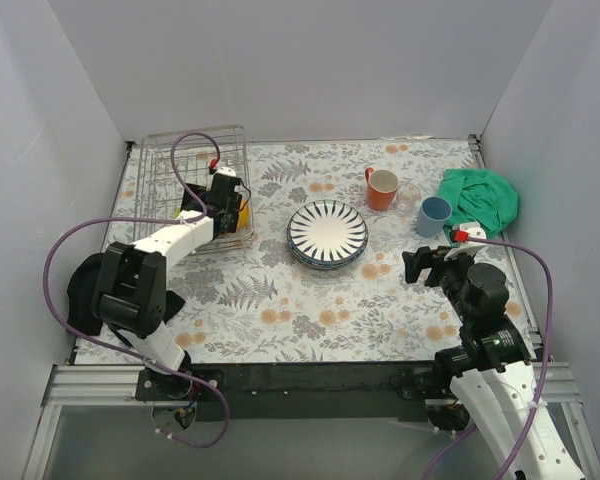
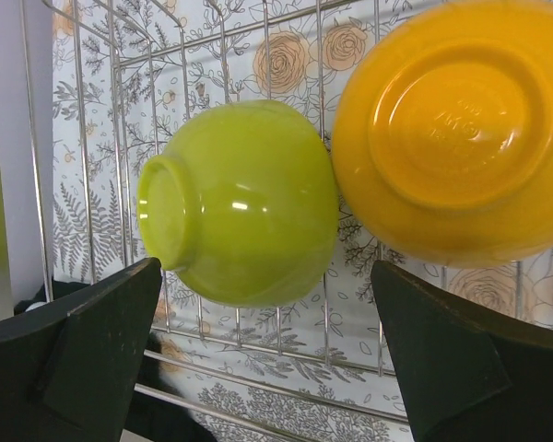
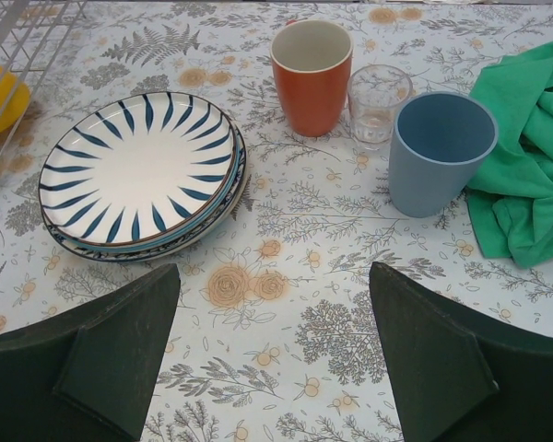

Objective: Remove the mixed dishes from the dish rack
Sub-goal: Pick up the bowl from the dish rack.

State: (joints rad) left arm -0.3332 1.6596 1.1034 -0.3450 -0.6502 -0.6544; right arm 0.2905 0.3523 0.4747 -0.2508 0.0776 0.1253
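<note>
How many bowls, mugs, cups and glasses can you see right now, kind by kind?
Bowls: 2, the lime-green bowl and the orange-yellow bowl, both in the dish rack
Mugs: 1, the orange mug
Cups: 1, the light-blue cup
Glasses: 1, the clear glass
Total: 5

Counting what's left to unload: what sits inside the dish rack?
A lime-green bowl and an orange-yellow bowl, side by side. The left arm covers a corner of the dish rack.
</note>
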